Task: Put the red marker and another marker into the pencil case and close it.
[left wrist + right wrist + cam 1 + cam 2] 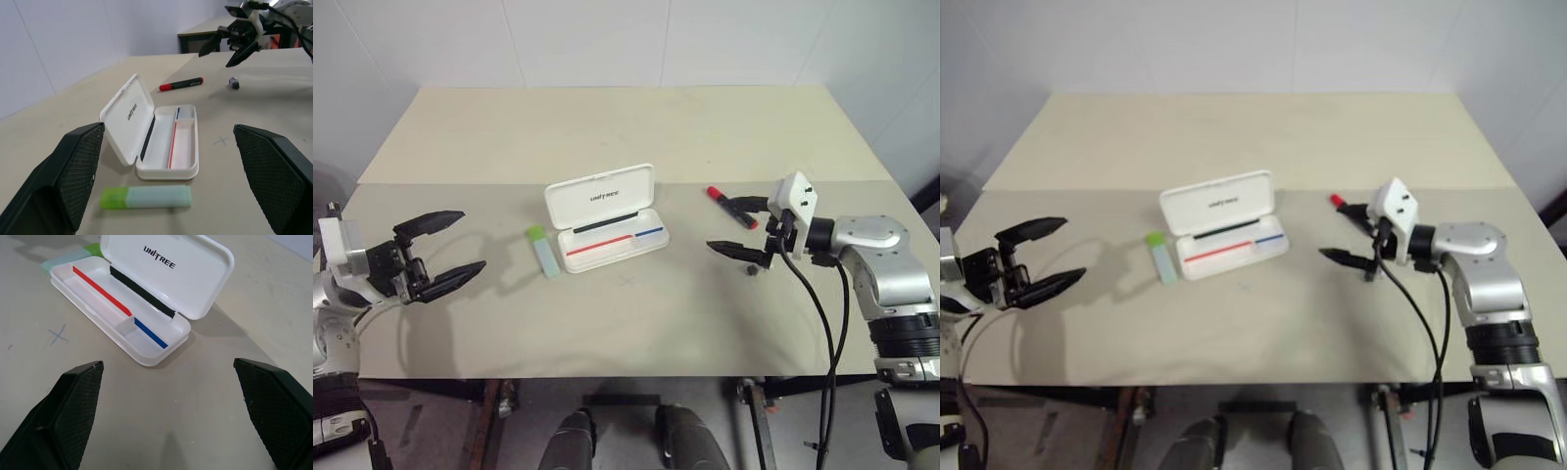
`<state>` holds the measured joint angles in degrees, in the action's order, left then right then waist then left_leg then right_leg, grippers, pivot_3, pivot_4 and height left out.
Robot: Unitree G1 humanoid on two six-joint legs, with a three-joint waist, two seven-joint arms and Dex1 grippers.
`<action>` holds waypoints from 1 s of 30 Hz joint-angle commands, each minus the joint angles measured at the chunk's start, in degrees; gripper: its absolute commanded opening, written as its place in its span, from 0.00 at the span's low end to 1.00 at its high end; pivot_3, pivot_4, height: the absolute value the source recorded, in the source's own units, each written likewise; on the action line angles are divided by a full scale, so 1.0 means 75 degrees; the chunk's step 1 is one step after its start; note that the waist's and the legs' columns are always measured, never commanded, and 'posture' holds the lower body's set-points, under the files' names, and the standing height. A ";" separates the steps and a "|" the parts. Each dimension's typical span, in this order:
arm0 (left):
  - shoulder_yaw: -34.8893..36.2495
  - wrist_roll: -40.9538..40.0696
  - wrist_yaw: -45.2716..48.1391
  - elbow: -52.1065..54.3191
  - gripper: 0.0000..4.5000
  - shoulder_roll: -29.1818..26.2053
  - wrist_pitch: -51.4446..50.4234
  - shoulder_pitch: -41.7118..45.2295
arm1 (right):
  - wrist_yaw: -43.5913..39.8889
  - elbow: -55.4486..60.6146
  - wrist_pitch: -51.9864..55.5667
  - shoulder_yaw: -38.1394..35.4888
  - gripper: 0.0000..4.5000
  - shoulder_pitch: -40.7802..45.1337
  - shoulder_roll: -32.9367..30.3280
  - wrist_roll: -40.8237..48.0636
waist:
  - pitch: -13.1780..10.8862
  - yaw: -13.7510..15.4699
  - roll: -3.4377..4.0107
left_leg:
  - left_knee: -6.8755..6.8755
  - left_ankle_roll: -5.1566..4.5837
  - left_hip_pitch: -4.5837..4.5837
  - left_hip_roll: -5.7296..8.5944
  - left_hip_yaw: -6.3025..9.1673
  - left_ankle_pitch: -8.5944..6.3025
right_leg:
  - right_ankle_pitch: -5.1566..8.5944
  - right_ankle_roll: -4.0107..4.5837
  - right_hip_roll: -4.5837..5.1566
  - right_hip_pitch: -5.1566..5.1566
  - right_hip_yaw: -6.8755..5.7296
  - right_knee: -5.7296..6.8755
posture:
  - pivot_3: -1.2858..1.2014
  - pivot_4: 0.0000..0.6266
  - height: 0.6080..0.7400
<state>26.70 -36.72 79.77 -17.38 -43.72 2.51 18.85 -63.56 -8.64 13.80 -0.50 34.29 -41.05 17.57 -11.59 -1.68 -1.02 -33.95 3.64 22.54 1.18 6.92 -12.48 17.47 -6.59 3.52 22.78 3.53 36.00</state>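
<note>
As far as progress goes, nothing is packed yet, so basically the whole job is left. Going from the left: the left gripper [438,255] hovers over the table [607,127] with its jaws spread wide, holding nothing. Next comes another marker [544,252], the green-capped highlighter, lying flat just beside the pencil case [607,217]. That case sits mid-table with the lid flipped up and the tray bare. Further right, the red marker [731,206] lies on the table, with the right gripper [742,227] hanging near it, also spread wide and empty. Both markers still need loading, then the lid needs shutting.
</note>
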 commanded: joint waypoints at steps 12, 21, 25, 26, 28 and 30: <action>-0.1263 0.0599 -0.0633 0.0251 1.00 0.0939 0.0286 0.0878 | 0.0582 0.1992 0.0903 -0.0842 1.00 -0.1257 -0.0354 0.0661 | 0.0001 0.0016 -0.0002 | -0.0021 0.0000 0.0003 0.0001 0.0005 0.0000 | -0.0007 -0.0012 -0.0003 -0.0011 -0.0001 0.0002 | 0.52 0.24 1.00; -0.2500 0.1533 -0.1719 0.0786 1.00 0.1751 0.0175 0.1212 | 0.1007 0.2817 0.1378 -0.1058 1.00 -0.1698 -0.0387 0.0877 | 0.0001 0.0003 -0.0002 | -0.0031 -0.0001 -0.0005 0.0005 -0.0001 0.0000 | -0.0014 -0.0024 -0.0005 -0.0020 0.0007 0.0000 | 0.52 0.24 1.00; -0.3018 0.2096 -0.2127 0.0464 1.00 0.1946 0.0123 0.1604 | 0.1232 0.3176 0.1452 -0.1268 1.00 -0.2104 -0.0368 0.0947 | 0.0001 0.0061 -0.0002 | -0.0033 -0.0002 -0.0001 0.0006 0.0001 0.0001 | -0.0014 -0.0024 -0.0005 -0.0022 0.0005 -0.0002 | 0.52 0.24 1.00; -0.3107 0.2240 -0.2248 0.0372 1.00 0.1962 0.0118 0.1684 | 0.1266 0.3230 0.1453 -0.1310 1.00 -0.2187 -0.0365 0.0953 | 0.0001 0.0063 -0.0002 | -0.0036 -0.0002 0.0001 0.0009 0.0006 0.0001 | -0.0015 -0.0026 -0.0004 -0.0024 0.0002 -0.0004 | 0.52 0.24 1.00; -0.3526 0.2781 -0.2273 0.0164 1.00 0.1839 0.0159 0.1838 | 0.1384 0.3318 0.1450 -0.1383 1.00 -0.2302 -0.0334 0.0953 | 0.0001 0.0057 -0.0002 | -0.0038 -0.0002 0.0002 0.0012 0.0004 0.0000 | -0.0017 -0.0031 -0.0003 -0.0025 0.0005 -0.0006 | 0.52 0.24 1.00; -0.3844 0.3098 -0.2286 -0.0101 1.00 0.1887 0.0068 0.2013 | 0.1551 0.3372 0.1393 -0.1477 1.00 -0.2432 -0.0280 0.0936 | 0.0001 0.0054 -0.0002 | -0.0041 -0.0002 0.0000 0.0015 0.0003 0.0000 | -0.0018 -0.0032 -0.0003 -0.0028 0.0005 -0.0006 | 0.52 0.24 1.00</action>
<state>-0.63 -15.33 62.94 -17.37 -29.65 3.18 33.28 -53.09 14.31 24.98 -8.73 16.23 -42.98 23.58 -11.59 -1.27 -1.03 -34.26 3.61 22.55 1.31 6.93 -12.46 17.33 -6.85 3.50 22.56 3.58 35.97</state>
